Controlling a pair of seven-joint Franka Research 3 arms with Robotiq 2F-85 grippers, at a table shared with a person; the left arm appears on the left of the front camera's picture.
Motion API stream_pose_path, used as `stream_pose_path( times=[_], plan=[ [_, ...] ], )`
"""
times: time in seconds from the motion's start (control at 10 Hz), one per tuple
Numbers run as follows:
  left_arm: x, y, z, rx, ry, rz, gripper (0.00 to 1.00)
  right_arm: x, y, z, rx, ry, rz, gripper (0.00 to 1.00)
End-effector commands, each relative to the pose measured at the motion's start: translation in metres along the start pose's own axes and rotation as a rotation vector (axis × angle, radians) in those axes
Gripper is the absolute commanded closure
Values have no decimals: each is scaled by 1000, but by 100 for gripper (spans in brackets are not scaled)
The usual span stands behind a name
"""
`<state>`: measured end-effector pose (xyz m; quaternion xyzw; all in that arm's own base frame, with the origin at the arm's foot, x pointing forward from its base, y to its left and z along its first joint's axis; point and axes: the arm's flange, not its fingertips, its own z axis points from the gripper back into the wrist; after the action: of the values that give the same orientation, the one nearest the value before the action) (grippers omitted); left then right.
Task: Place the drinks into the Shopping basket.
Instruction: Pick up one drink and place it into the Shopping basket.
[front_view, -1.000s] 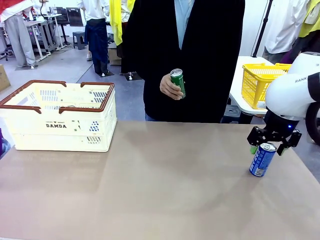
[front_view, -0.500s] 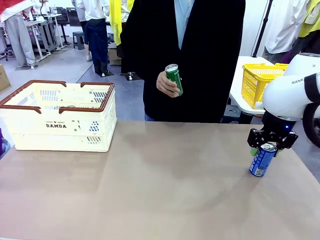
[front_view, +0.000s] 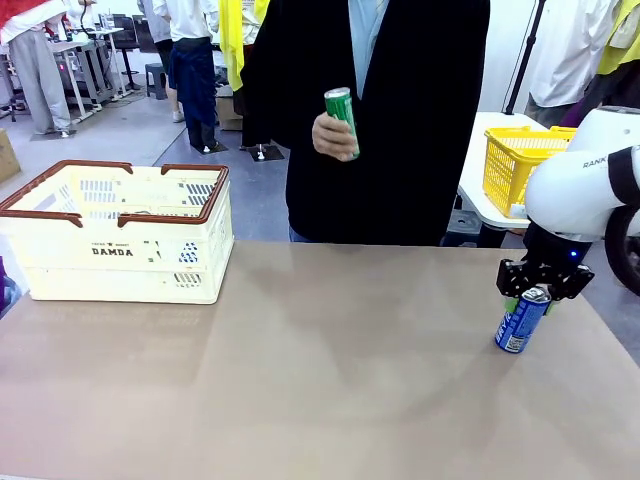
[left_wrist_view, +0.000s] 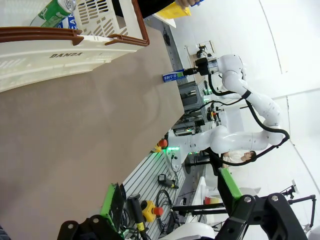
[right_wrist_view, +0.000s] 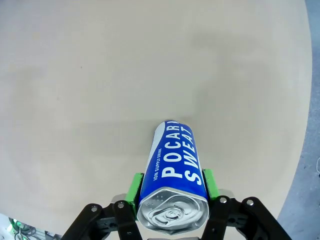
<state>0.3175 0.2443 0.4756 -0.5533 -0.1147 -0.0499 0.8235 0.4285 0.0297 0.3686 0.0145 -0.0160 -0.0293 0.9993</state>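
**What we cannot make out**

In the front view the Shopping basket runs off the left edge, and the person's fingers cover the middle of the green can. The right hand covers part of the top of the blue can, whose lettering is too small for us to read there. From the right wrist we cannot see that can's base. The left hand is cut by the bottom edge.

grey floor, white side table, perhaps a stool.
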Motion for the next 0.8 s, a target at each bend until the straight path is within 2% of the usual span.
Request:
stream_pose_path(
  times=[0.0,0.1,0.3,0.5,0.7],
  plan=[
    [0,-2,-1,-8,-10,9,0,3,2,11,-8,6,-13,100],
    [0,-2,-1,-8,-10,9,0,2,-2,24,12,-6,-9,100],
    [0,-2,-1,-8,-10,9,0,-12,-3,77,104,27,45,100],
    [0,-2,-1,-8,-10,9,0,-37,51,129,139,-99,275,100],
    [0,-2,-1,-8,-10,9,0,-56,133,146,159,-142,543,100]
  ],
)
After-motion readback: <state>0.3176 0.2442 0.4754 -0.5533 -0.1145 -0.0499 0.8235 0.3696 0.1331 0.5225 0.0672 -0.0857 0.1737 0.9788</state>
